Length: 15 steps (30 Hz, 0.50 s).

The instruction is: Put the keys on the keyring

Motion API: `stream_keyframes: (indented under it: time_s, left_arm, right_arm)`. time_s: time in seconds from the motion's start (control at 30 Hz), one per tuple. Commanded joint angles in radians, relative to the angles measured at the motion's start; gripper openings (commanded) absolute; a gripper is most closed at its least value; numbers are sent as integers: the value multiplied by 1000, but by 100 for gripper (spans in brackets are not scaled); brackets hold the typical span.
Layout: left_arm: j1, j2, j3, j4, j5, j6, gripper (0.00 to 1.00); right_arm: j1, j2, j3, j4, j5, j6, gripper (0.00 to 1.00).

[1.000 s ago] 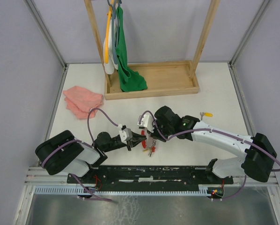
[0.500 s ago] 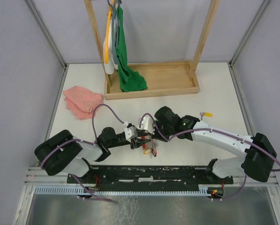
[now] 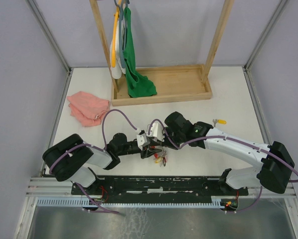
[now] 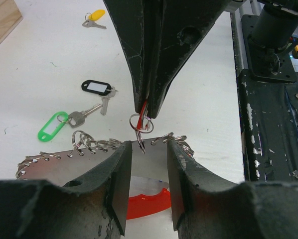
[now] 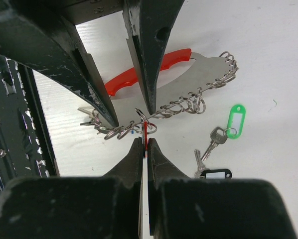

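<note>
In the right wrist view my right gripper (image 5: 144,142) is shut on the thin red tag (image 5: 145,130) of a key whose small split ring sits at the fingertips. My left gripper (image 4: 149,144) faces it tip to tip, open, its jaws either side of that ring (image 4: 140,123). The keyring (image 4: 150,201), part red and part grey and edged with several small rings, lies under both grippers. It also shows in the right wrist view (image 5: 151,69). A green-tagged key (image 4: 53,127) and a black-tagged key (image 4: 96,88) lie beside it. A yellow-tagged key (image 3: 220,121) lies far right.
A pink cloth (image 3: 88,108) lies at the left. A wooden rack with a tray base (image 3: 189,84) stands at the back, with a green cloth (image 3: 136,74) hanging into it. The black base rail (image 3: 164,183) runs along the near edge.
</note>
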Motion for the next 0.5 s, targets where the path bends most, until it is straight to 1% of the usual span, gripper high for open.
stream_keyframes:
  time_s: [0.0,0.13,0.27,0.37,0.4,0.47]
  left_arm:
    - [-4,7,50,-2,-28,24,39]
    - [-5,6,57,-6,-36,25,35]
    - [-5,4,66,-18,-40,22,22]
    - [-5,1,75,-30,-47,20,6]
    - [-4,0,77,-28,-53,14,3]
    - [-5,-7,74,-23,-63,2,3]
  right_arm:
    - [5,-22,50,31,-28,-11,1]
    - [9,-19,50,26,-35,-14,1]
    - [12,-16,53,16,-49,-20,1]
    - [16,-6,60,1,-62,-27,1]
    - [17,-4,61,-5,-62,-28,1]
    - [19,-4,61,-12,-53,-25,1]
